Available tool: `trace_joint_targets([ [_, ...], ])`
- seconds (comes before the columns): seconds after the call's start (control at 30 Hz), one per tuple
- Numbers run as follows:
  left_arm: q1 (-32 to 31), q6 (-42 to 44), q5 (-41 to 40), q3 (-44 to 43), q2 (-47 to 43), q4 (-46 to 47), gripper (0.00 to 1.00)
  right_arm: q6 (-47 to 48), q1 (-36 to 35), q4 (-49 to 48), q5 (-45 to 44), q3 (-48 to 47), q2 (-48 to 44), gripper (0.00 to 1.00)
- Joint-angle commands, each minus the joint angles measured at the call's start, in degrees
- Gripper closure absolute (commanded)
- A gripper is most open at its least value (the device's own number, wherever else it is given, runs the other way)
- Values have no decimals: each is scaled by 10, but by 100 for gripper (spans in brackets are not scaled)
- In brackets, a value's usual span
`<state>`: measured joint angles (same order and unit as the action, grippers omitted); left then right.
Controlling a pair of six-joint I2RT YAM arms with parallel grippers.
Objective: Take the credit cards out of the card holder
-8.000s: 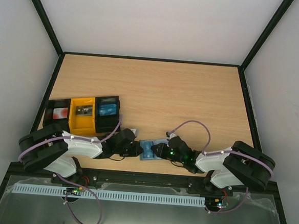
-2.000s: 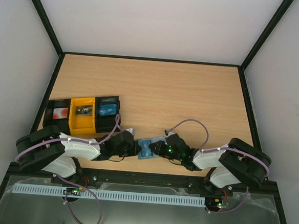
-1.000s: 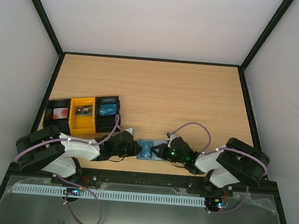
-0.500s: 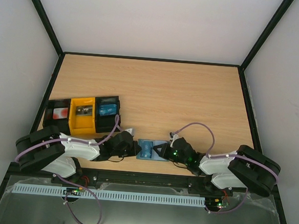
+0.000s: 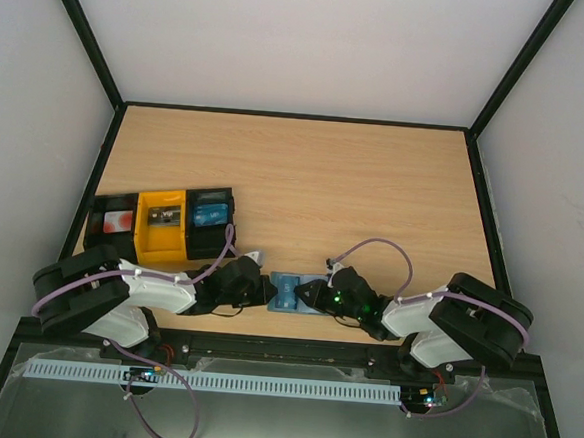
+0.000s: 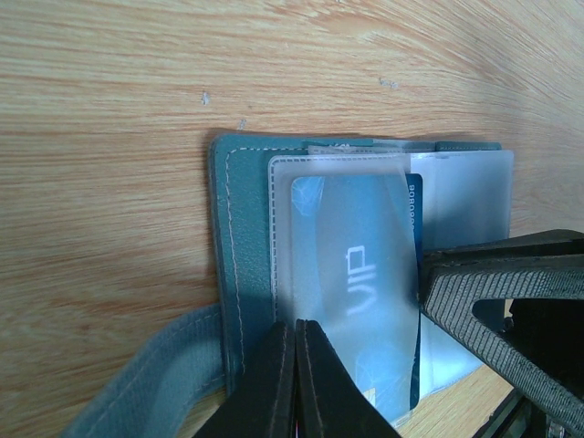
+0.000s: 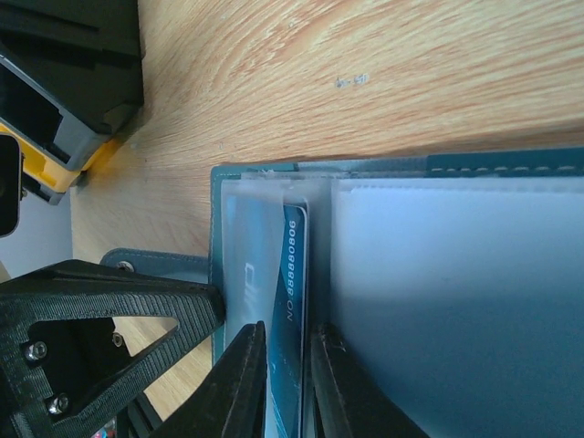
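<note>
The teal card holder lies open and flat near the table's front edge, between both grippers. Its frosted sleeves face up in the left wrist view and the right wrist view. A blue credit card sits in the left sleeve, its numbered edge poking out. My left gripper is shut, its tips pressed onto the holder's left sleeve. My right gripper is open by a narrow gap, its tips resting on the holder with the card's exposed edge between them.
A row of three box trays stands at the left: black, yellow and black. The holder's teal strap trails toward my left gripper. Bare wood stretches behind the holder to the back wall.
The holder has turned from tilted to square with the table edge. The right arm's elbow swung out to the right and came back. Both grippers stay on the holder.
</note>
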<state>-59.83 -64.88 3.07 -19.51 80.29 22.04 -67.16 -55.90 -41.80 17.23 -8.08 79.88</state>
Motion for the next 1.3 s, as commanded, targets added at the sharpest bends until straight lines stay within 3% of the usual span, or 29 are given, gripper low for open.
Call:
trace_joint_targets([
  [0.0,-3,1,7,13,17,-33,97,-5,-3,-5,-1,-5,16,84],
  [0.2,-3,1,7,13,17,-35,97,-1,-3,-4,-4,-8,21,87],
  [0.37,-3,0,5,12,15,-40,97,-3,-3,-17,3,-3,27,98],
  [0.5,-2,-1,4,12,13,-44,97,1,-3,-16,-5,6,16,98],
  [1.03,-6,-12,4,16,7,-42,77,4,-3,12,-32,33,-36,98],
  [1.27,-6,-15,0,20,3,-47,80,11,-3,50,-49,35,-73,98],
])
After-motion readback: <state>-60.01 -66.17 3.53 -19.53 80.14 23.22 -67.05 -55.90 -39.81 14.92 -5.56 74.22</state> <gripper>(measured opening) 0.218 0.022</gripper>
